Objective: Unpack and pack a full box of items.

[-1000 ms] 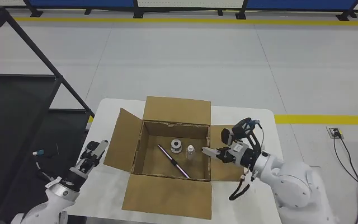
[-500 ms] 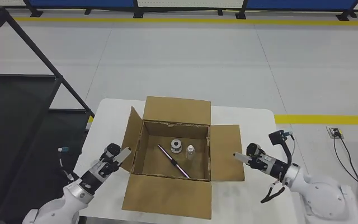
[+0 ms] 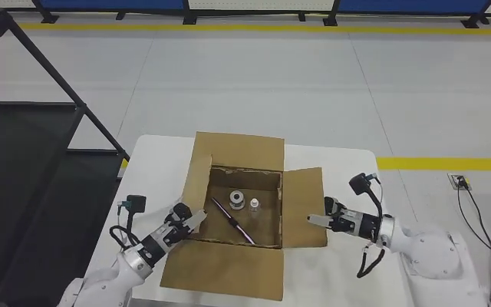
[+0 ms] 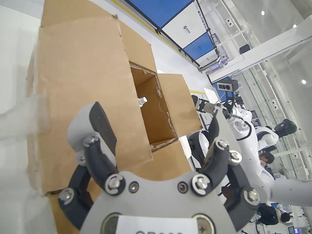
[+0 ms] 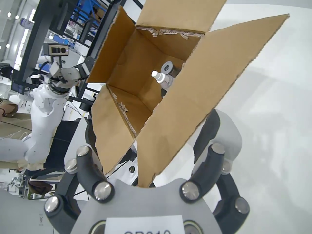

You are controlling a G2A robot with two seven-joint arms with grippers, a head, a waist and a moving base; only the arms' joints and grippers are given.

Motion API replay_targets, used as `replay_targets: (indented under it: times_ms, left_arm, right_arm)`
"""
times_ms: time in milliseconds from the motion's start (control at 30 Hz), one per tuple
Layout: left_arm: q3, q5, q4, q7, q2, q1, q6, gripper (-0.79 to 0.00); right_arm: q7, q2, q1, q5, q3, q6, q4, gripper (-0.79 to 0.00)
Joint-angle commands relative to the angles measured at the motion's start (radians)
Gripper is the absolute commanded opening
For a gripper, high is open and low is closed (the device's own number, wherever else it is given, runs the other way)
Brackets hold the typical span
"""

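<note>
A cardboard box (image 3: 238, 150) stands open on the white table. Inside lie a silver spool (image 3: 236, 200), a small white-capped bottle (image 3: 254, 204) and a dark rod (image 3: 232, 220). My left gripper (image 3: 192, 219) is open against the box's left flap (image 4: 80, 74), which stands nearly upright. The bottle (image 4: 142, 101) peeks out past that flap. My right gripper (image 3: 313, 221) is open and straddles the edge of the half-raised right flap (image 5: 207, 79); both fingers show, one on each side of the cardboard. The bottle (image 5: 162, 78) and spool (image 5: 168, 67) stand near the middle of the box.
The table (image 3: 153, 165) has bare white surface to the left and right of the box. The front flap (image 3: 222, 269) lies flat toward me and the back flap lies flat away. A black metal frame (image 3: 77, 115) stands off the table's left side.
My left gripper has come in from the table's left edge and the left flap has swung up from flat to nearly upright. The right gripper drew away from the box, then returned; the right flap has risen.
</note>
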Motion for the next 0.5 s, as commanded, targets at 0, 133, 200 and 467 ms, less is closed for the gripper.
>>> replay_targets:
  times_ms: [0,133,200,467]
  left_arm:
    - [0.015,-0.003,0.014,-0.002,0.000,-0.011,0.003,0.000]
    - [0.039,0.002,0.031,-0.003,-0.001,-0.026,0.006,0.000]
    - [0.050,0.005,0.039,-0.004,-0.001,-0.033,0.007,0.000]
    - [0.080,0.007,0.070,0.010,-0.002,-0.053,0.024,0.000]
  right_arm:
    - [0.008,0.003,0.011,0.033,-0.009,-0.017,0.001,0.000]
    - [0.024,0.009,0.028,0.114,-0.030,-0.058,0.001,0.000]
    - [0.034,0.011,0.043,0.147,-0.046,-0.070,0.007,0.000]
    - [0.019,0.001,0.172,0.190,-0.222,-0.088,0.089,0.000]
